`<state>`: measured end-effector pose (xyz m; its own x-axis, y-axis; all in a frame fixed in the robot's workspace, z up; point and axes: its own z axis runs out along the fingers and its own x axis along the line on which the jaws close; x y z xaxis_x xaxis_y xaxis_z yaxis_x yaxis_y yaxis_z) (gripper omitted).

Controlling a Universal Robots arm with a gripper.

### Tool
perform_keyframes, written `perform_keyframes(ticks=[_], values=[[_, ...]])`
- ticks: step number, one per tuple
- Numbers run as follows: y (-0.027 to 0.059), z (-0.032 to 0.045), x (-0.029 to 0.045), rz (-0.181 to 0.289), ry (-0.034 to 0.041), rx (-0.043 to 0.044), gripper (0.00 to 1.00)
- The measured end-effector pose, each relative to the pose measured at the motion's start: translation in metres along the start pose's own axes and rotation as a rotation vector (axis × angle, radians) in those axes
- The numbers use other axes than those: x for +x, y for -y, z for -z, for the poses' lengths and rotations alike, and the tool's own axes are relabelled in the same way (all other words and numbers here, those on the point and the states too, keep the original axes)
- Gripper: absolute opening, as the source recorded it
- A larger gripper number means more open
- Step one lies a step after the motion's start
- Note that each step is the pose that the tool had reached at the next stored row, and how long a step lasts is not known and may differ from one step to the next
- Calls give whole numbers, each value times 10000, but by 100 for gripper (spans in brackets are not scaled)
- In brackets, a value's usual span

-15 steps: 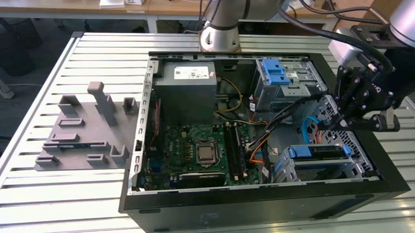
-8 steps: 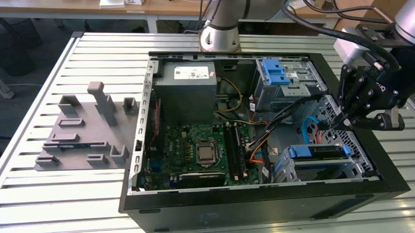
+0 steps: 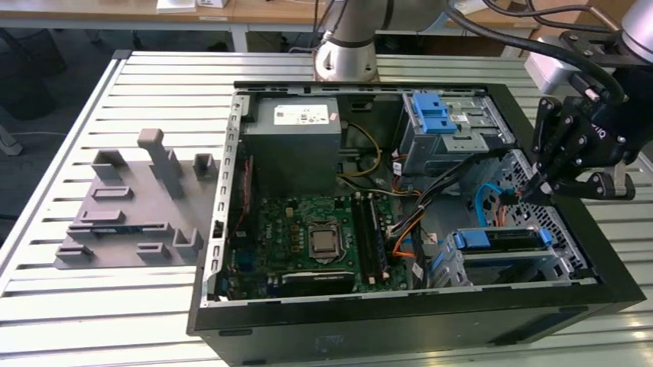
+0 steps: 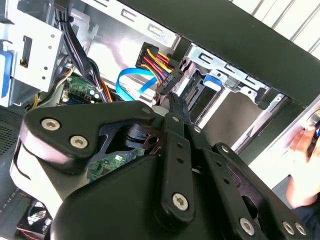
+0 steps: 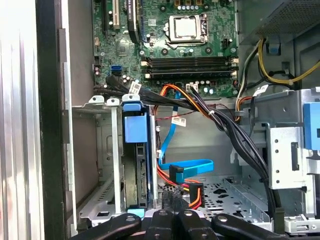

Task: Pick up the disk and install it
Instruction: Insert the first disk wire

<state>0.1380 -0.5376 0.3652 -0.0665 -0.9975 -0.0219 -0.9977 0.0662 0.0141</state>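
Note:
The disk (image 3: 500, 239), with blue carrier rails, sits in the drive cage (image 3: 556, 264) at the near corner of the open computer case, on the exterior view's right. In the first wrist view the disk (image 5: 136, 165) stands on edge in that cage, its blue tab toward the motherboard. The second wrist view shows the tab of the disk (image 4: 210, 81) behind the fingers. My gripper (image 3: 527, 196) hangs just above and beyond the cage, fingers shut together. Its tips (image 5: 171, 201) lie beside a black connector (image 5: 195, 192) with red, yellow and black wires and a blue data cable (image 5: 192, 167). I see nothing held between them.
The case holds a grey power-supply box (image 3: 296, 145), a motherboard (image 3: 316, 237) and an upper drive cage with a blue latch (image 3: 441, 118). A grey fixture plate (image 3: 133, 210) lies on the slatted table at the exterior view's left. A person's hand (image 4: 302, 145) shows outside the case wall.

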Motion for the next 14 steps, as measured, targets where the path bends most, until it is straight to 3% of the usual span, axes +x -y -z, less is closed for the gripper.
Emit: perform_keyframes(ticks=[10, 13, 14], values=[[34, -2, -54, -572, -34, 14, 11], [47, -5, -62, -728, -78, 15, 24], [51, -5, -64, -785, -96, 17, 24]])
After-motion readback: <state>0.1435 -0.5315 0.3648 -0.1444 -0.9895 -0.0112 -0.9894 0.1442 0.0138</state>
